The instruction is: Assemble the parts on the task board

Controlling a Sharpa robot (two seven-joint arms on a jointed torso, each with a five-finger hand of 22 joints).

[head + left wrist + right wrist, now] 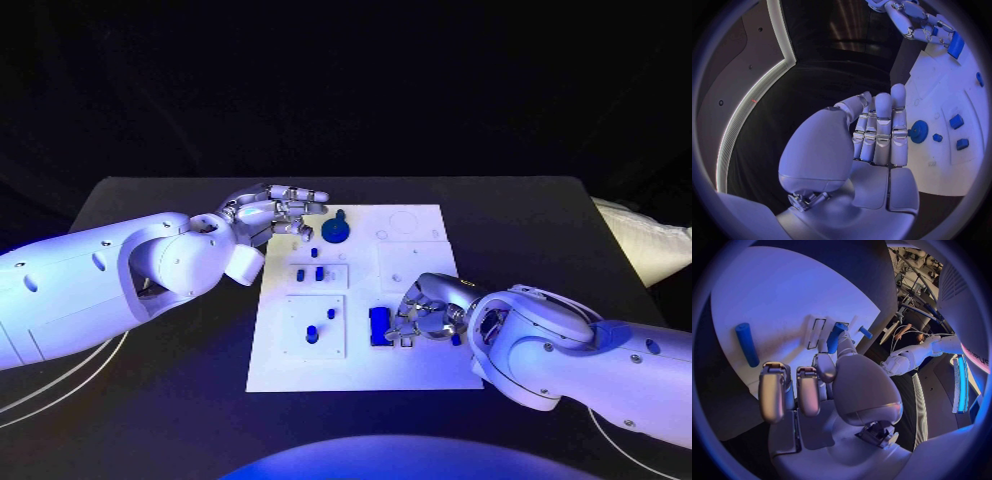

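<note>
R hand point(420, 315) sits over the near-right part of the task board point(418, 375), fingers curled, thumb and a finger just beside a blue block point(379, 326); L hand point(274, 210) hovers at the far-left edge w/ fingers pressed together, straight, holding nothing, just beside the blue gear point(336, 231). Risk, imo: the block is close to the R fingers, so it could twist or slip and jam against its slot, and L fingertips might nudge the gear. No readable labels or writing.

A robotics laboratory. A black table point(173, 400) carries a white task board point(418, 375) under coloured light; metal equipment racks point(911, 287) stand behind.
</note>
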